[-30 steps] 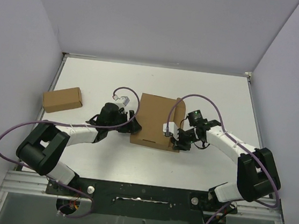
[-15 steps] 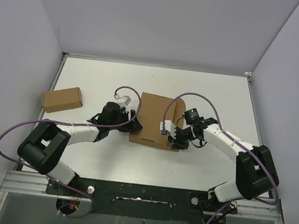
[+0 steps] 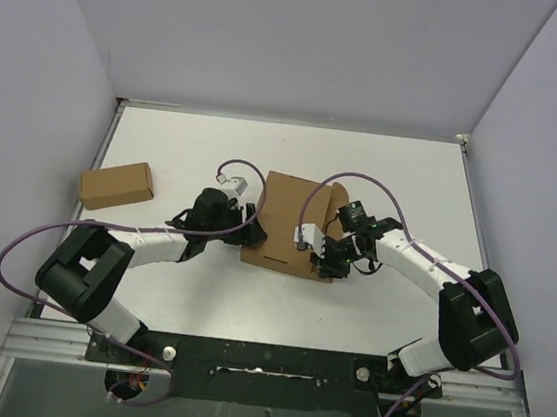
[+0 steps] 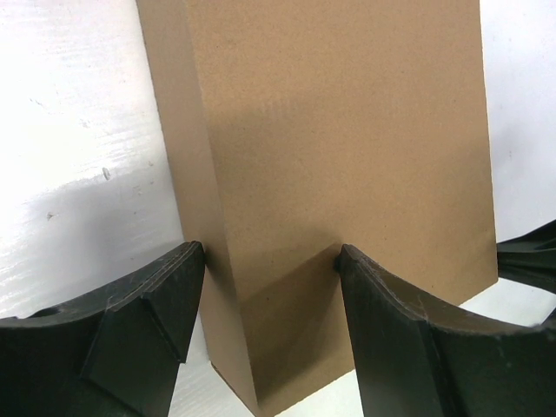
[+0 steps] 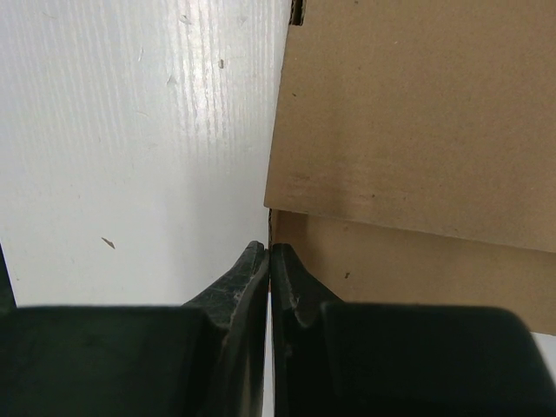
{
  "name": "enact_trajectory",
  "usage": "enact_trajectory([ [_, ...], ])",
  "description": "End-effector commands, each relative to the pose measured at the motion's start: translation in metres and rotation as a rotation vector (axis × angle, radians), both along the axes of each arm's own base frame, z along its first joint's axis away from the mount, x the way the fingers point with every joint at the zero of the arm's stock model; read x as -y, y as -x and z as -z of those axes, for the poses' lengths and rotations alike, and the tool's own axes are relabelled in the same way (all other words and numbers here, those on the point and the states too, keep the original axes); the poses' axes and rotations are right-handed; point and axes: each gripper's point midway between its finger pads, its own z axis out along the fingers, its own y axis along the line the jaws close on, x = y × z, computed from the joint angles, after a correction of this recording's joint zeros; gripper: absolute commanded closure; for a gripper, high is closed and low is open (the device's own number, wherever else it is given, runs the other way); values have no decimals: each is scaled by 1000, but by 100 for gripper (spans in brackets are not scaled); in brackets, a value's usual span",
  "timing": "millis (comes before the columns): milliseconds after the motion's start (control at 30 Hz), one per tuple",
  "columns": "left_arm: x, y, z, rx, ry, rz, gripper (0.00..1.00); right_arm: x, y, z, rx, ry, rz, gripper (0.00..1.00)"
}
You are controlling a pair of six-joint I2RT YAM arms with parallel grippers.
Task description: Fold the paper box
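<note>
At far left, a small brown box (image 3: 116,186) is seen lying on the white table (image 3: 393,171), well apart from the action. Next, the left gripper (image 3: 248,221) is spread across the left edge of the paper box (image 3: 287,225), both fingertips (image 4: 193,254) laid against cardboard; whether it is truly clamped cannot be told. The paper box is found mid-table, between the arms, its right flap (image 3: 335,207) raised. On the right, the right gripper (image 5: 269,250) is clenched tight, its tips set at the box's edge.
</note>
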Motion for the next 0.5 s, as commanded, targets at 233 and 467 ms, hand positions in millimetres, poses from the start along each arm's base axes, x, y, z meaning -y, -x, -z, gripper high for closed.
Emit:
enact_trajectory([
  [233,13,8,9,-38,-23,47,40,-30,-13,-33,84,-121,-50,98],
  [467,14,8,12,-51,-28,37,40,-30,-13,-30,78,-107,-47,98],
])
